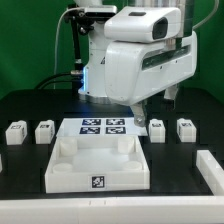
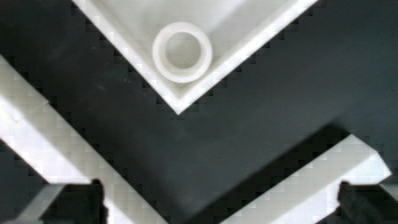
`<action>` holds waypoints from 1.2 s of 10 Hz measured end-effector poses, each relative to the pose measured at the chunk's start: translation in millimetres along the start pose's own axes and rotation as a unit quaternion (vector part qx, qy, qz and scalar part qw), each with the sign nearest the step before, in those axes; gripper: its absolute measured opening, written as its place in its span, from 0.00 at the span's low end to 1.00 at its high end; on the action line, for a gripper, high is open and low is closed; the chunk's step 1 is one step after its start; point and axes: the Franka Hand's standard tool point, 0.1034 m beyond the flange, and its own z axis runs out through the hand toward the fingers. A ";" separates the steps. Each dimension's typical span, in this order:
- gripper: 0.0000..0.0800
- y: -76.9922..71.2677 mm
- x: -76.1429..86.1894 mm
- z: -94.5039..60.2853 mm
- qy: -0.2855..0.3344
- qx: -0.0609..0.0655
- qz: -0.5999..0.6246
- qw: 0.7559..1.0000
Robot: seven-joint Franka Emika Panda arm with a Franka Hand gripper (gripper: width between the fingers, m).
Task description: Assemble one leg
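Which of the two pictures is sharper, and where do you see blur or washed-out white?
Exterior view: fairly sharp and evenly lit; the marker board tags stand out clearly, but the white arm looks washed out. Wrist view: soft throughout; the round socket has fuzzy edges, and the dark fingertips are blurred.

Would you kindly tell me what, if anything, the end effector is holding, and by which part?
Nothing is held: the end effector is open, with nothing between its fingers.
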 end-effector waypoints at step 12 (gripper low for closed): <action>0.81 -1.3 -0.8 2.4 -0.001 0.002 -0.014 1.000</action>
